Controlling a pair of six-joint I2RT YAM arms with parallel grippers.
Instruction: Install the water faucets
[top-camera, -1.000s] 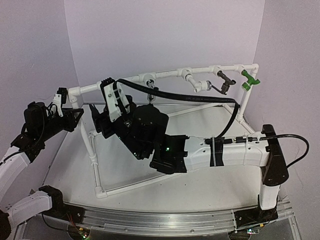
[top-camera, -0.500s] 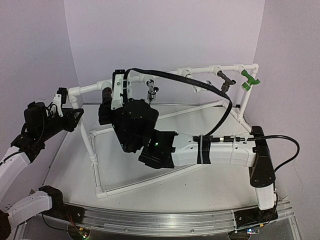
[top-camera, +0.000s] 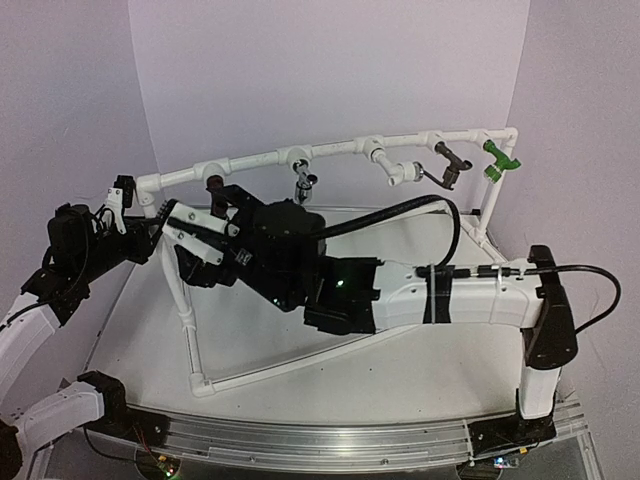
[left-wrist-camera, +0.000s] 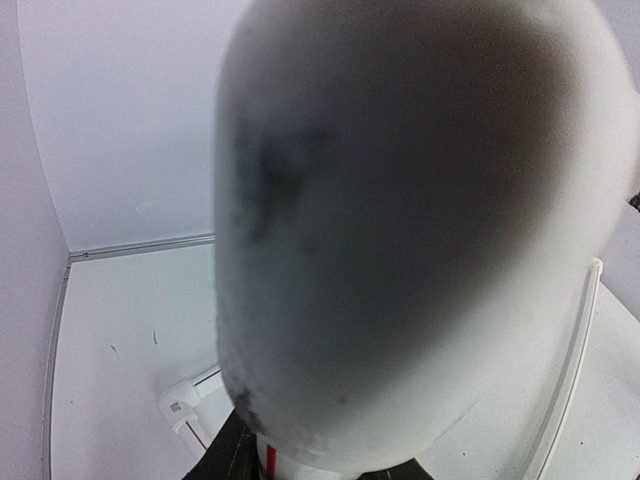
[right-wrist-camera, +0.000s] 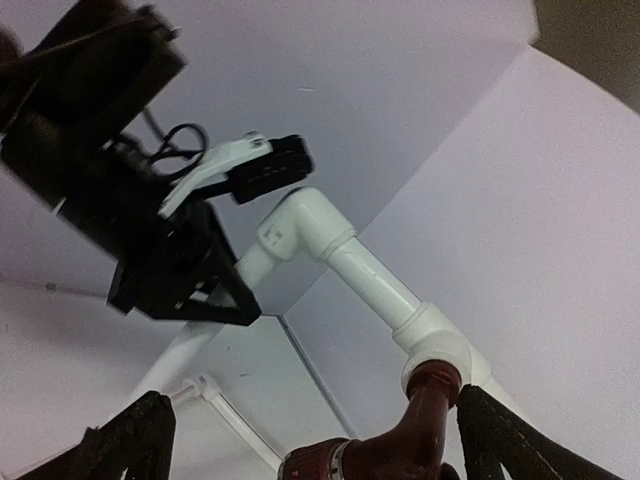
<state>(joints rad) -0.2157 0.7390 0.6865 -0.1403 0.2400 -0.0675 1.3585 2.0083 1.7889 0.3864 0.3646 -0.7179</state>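
All five faucets (top-camera: 304, 185) look mounted on the pipe frame (top-camera: 340, 149). The right gripper (right-wrist-camera: 310, 405) gapes wide around the brown faucet (right-wrist-camera: 410, 440), and the left gripper (top-camera: 122, 195) is clamped on the frame's left end.

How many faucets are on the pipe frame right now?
5 along the top rail, left to right: dark brown, chrome, white, dark bronze, green. The right arm might hide more.

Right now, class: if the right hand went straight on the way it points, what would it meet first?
Most likely the dark brown faucet under the white pipe frame, which shows between the open right hand's fingers; depth is unclear.
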